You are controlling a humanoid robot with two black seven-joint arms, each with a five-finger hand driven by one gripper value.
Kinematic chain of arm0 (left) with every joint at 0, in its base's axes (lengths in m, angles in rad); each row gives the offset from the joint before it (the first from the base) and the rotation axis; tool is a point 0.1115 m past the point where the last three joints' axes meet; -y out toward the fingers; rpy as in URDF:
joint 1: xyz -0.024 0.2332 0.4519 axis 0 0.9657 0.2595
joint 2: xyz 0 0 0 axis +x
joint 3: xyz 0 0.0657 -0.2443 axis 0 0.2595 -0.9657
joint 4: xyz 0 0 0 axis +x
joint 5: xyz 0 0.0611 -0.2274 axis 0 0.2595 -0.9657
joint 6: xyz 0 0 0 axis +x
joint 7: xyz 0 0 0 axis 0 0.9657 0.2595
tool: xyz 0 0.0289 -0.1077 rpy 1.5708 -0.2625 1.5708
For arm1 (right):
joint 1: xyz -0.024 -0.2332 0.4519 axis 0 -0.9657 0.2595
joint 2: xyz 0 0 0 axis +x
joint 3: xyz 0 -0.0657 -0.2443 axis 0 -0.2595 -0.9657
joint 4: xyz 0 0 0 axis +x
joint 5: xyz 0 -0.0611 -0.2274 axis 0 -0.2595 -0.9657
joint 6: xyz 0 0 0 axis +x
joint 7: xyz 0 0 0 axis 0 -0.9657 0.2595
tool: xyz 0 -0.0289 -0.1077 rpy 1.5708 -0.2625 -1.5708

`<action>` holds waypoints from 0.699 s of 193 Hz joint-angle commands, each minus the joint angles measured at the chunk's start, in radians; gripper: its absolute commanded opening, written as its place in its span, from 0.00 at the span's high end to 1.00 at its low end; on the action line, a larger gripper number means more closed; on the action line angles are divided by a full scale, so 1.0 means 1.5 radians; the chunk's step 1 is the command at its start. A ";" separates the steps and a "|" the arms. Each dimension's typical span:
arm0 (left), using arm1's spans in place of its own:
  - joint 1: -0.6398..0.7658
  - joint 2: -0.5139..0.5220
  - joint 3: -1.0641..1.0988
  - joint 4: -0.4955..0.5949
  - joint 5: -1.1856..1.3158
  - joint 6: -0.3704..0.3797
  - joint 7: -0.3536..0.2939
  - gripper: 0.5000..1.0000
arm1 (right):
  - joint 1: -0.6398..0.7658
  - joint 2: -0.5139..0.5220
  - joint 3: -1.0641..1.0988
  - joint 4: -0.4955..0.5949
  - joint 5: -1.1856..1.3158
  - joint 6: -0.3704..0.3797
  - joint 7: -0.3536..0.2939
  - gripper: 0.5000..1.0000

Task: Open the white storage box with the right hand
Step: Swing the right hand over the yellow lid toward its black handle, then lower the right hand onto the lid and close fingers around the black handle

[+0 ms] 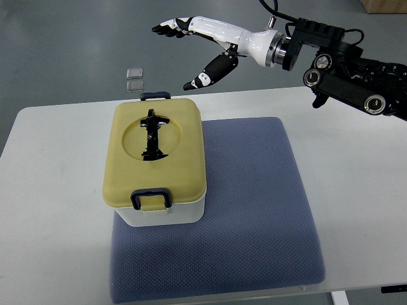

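Status: sitting closed, the white storage box at the left part of the blue-grey mat on the white table. Covering the box fully, the yellow lid, with the near latch lying down over the front rim and the far latch showing at the rear edge. Lying flat in the round recess of the lid, the black folding handle.

Hovering above and behind the box, the right hand, reaching in from the upper right on its black arm. Spreading outward with nothing between them, the fingers; pointing down toward the rear of the lid, the thumb, apparently without touching it.

Progress, judging from this layout: approach only. Remaining: releasing the latches, then lifting the lid clear.

Limits of view:
- Showing no left arm anywhere.
- Hiding the box sides and rear wall beneath the lid overhang; only the front wall visible.
- Not resolving whether the far latch is locked or loose.
- Not resolving the height of the hand over the box from this steep angle.
- Lying on the floor beyond the table, two small clear items, too small for identifying.
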 commanded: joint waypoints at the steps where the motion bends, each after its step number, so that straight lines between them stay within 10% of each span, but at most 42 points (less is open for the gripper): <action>1: 0.000 0.000 0.000 0.000 0.000 0.000 0.000 0.00 | 0.029 0.001 -0.004 0.010 -0.051 0.044 0.008 0.15; 135: 0.000 0.000 0.000 0.000 0.000 0.000 0.000 0.00 | 0.131 0.047 -0.100 0.033 -0.267 0.057 0.073 0.15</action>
